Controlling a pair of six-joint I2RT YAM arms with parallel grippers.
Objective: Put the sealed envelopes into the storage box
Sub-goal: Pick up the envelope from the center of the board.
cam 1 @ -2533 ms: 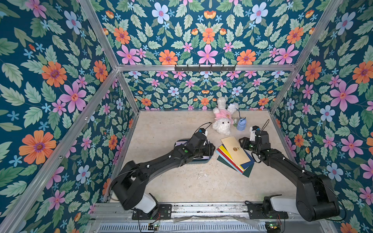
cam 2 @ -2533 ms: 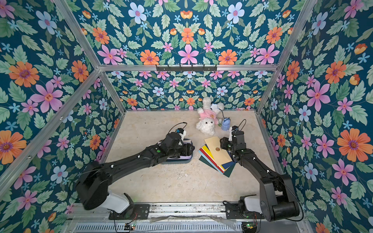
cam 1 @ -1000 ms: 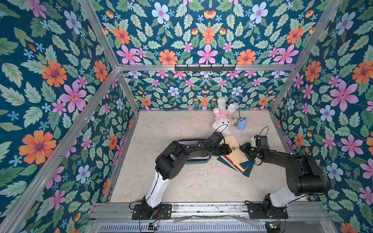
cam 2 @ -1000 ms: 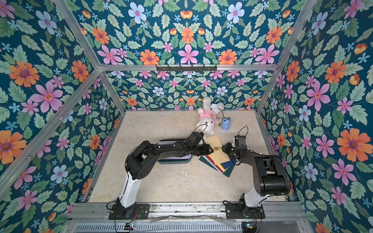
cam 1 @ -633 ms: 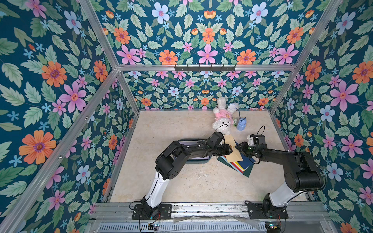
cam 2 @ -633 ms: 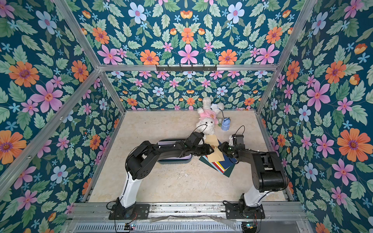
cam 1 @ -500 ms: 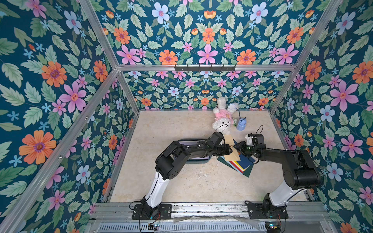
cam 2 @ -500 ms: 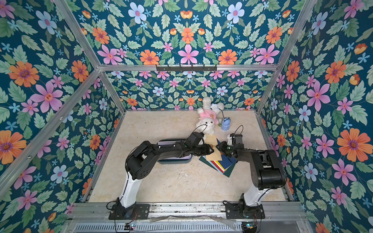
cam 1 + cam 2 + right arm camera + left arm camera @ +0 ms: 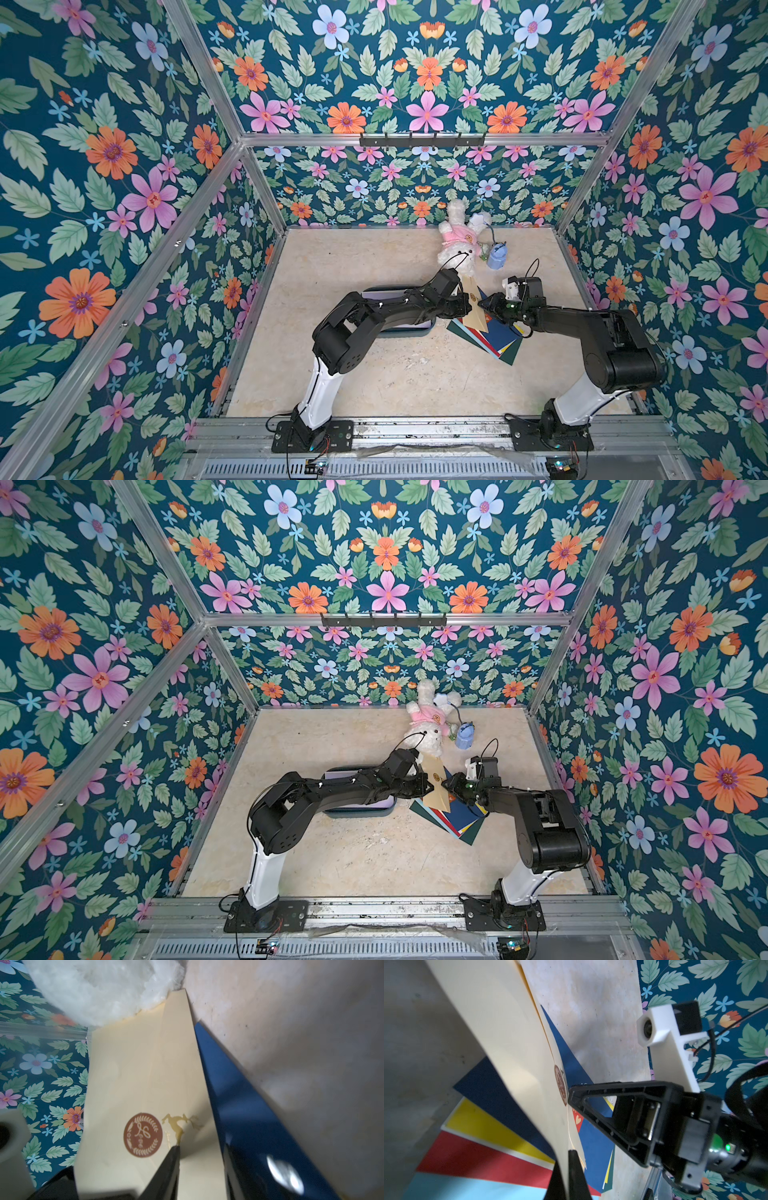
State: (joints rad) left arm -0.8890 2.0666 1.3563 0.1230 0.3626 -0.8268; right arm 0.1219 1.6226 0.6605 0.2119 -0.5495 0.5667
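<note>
My left gripper (image 9: 468, 306) is shut tight on the cream envelope (image 9: 476, 319). This envelope stands tilted up and bent over the stack of coloured envelopes (image 9: 500, 338), which lies on the table just beside the teal storage box (image 9: 415, 330). The right gripper (image 9: 485, 303) has its fingers partly apart, and one fingertip (image 9: 571, 1093) touches the cream envelope beside its brown seal (image 9: 143, 1135).

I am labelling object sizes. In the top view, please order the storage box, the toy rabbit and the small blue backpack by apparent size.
1-2. storage box and toy rabbit: similar; the left arm covers much of the box, so I cannot rank them.
3. small blue backpack: clearly smallest.
</note>
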